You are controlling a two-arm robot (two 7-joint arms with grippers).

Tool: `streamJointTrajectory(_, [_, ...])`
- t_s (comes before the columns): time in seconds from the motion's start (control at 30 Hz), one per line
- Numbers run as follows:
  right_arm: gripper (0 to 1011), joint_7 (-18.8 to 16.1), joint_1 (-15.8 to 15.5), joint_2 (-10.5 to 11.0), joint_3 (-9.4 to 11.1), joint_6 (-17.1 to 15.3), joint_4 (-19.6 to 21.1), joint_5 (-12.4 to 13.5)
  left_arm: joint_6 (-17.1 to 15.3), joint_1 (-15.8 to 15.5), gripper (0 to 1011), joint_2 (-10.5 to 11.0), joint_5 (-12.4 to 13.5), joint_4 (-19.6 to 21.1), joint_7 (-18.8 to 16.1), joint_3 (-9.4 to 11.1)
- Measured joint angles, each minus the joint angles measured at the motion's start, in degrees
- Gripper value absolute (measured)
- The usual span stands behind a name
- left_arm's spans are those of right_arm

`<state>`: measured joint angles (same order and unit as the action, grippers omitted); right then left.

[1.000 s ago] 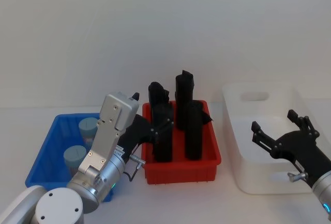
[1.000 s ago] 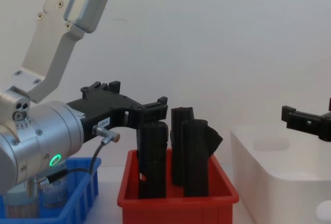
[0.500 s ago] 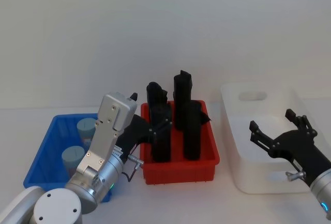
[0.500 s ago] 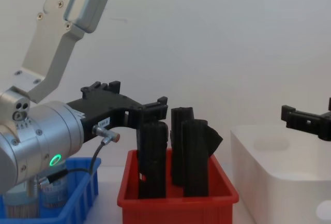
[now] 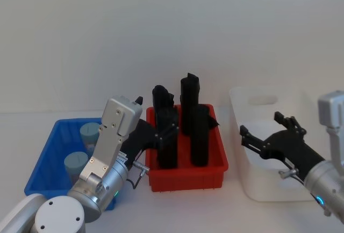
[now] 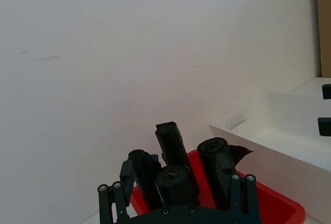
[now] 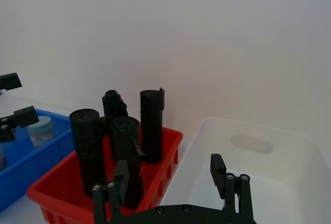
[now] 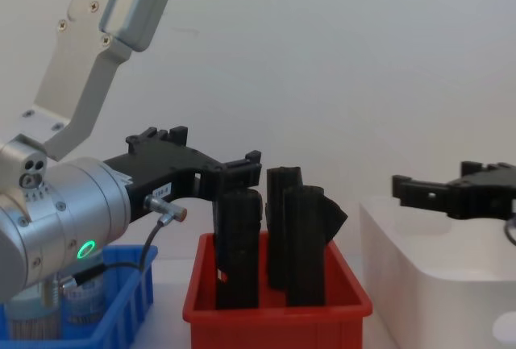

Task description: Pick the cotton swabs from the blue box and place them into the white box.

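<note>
Two tubs of cotton swabs [image 5: 76,162] stand in the blue box [image 5: 45,155], lids up. One is toward the box's 12 o'clock end, the other toward 6 o'clock, with a little gap between them. In your chest view you see their swab sticks through the clear walls, low at the 7 o'clock corner.

At 3 o'clock of the blue box, just beside it, sits the red bin [image 5: 188,178]. It holds four black rolls [image 5: 192,136], all upright and packed close together. At 3 o'clock of the red bin stands the white box [image 5: 269,190], taller than both coloured bins, its handle hole at the 12 o'clock wall.

Your left gripper [image 8: 211,146] hangs above the red bin's 9 o'clock rim, fingers spread wide and holding nothing. One fingertip is close to the top of the nearest roll; whether it touches cannot be told.

Your right gripper [image 5: 262,124] hovers over the white box's 9 o'clock side, pointing toward the red bin, also spread wide and empty.
</note>
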<state>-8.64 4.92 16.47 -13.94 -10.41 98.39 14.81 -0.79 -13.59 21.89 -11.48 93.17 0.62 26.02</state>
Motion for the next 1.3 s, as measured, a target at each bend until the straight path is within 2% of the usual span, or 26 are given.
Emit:
streamJointTrajectory(0.03, [1001,-1.20,0.89,-0.28,-0.11,-1.48,-0.42,-0.47,0.00,0.00,1003,0.00,0.00,0.00,0.00,0.00])
streamJointTrajectory(0.07, [1002,-1.20,0.89,-0.28,-0.11,-1.48,-0.42,-0.47,0.00,0.00,1003,0.00,0.00,0.00,0.00,0.00])
streamJointTrajectory(0.3, [1001,-7.01,5.90,-1.49,-0.64,-7.32,-2.88,-3.18,0.00,0.00,1003,0.00,0.00,0.00,0.00,0.00])
streamJointTrajectory(0.4, [1002,-10.95,9.29,-2.13,-0.87,-10.55,-4.79,-5.45,0.00,0.00,1003,0.00,0.00,0.00,0.00,0.00])
streamJointTrajectory(0.53, [1001,-13.92,12.73,-2.90,-1.10,-12.97,-7.14,-7.52,0.00,0.00,1003,0.00,0.00,0.00,0.00,0.00])
streamJointTrajectory(0.9, [1001,-18.85,20.52,-5.20,-2.03,-17.02,-14.24,-12.85,0.00,0.00,1003,0.00,0.00,0.00,0.00,0.00])
streamJointTrajectory(1.3, [1001,-21.90,25.46,-7.25,-3.23,-18.96,-20.87,-15.74,0.00,0.00,1003,0.00,0.00,0.00,0.00,0.00])
